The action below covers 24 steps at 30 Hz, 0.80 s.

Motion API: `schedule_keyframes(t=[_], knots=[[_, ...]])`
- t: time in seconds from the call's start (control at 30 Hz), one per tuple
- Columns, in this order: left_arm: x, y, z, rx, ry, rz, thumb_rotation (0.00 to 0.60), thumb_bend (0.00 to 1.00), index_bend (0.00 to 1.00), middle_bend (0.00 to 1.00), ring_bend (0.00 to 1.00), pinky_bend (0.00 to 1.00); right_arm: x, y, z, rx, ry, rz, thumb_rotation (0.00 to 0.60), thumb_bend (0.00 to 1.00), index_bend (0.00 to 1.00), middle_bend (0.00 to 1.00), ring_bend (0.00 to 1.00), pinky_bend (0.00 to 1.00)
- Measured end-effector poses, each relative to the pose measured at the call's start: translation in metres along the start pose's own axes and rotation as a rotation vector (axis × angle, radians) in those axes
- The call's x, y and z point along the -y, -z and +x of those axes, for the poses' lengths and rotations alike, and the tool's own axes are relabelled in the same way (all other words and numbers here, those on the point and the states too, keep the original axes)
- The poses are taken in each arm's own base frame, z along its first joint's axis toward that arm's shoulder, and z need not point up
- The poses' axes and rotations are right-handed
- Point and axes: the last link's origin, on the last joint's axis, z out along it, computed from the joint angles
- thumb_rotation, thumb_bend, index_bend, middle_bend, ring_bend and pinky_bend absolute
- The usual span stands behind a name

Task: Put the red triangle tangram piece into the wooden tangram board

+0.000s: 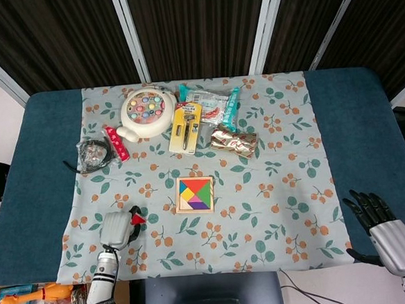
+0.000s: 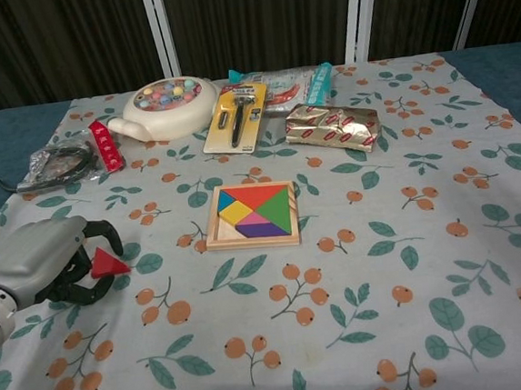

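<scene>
My left hand (image 2: pixel 47 261) sits low at the left of the cloth and pinches the small red triangle piece (image 2: pixel 108 263) at its fingertips, close to the cloth. In the head view the left hand (image 1: pixel 119 229) holds the red triangle (image 1: pixel 136 217) to the left of the wooden tangram board (image 1: pixel 194 195). The board (image 2: pixel 252 216) lies flat mid-cloth with several coloured pieces in it. My right hand (image 1: pixel 383 224) hangs off the table's near right corner, fingers apart and holding nothing.
Along the far side lie a round fishing toy (image 1: pixel 144 111), a razor pack (image 1: pixel 187 126), snack packets (image 1: pixel 213 104), a gold wrapped packet (image 1: pixel 234 143), a red strip (image 1: pixel 116 143) and a bagged black item (image 1: pixel 90 155). The floral cloth (image 1: pixel 274 189) covers the table's middle.
</scene>
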Motion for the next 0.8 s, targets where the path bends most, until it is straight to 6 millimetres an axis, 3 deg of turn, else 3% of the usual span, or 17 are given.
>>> schedule_keyframes(t=[0.57, 0.8], knots=[[0.0051, -0.002, 0.0019, -0.03, -0.03, 0.012, 0.6, 0.38, 0.66, 1.0, 1.0, 1.0, 0.0005, 0.0001, -0.0005, 0.001, 0.003, 0.002, 0.6, 0.15, 0.0, 0.0, 0.0, 0.0], [0.002, -0.0018, 0.0044, -0.046, -0.02, -0.005, 0.6, 0.4, 0.68, 1.0, 1.0, 1.0, 0.0008, 0.0003, -0.0005, 0.001, 0.002, 0.004, 0.6, 0.15, 0.0, 0.0, 0.0, 0.0]])
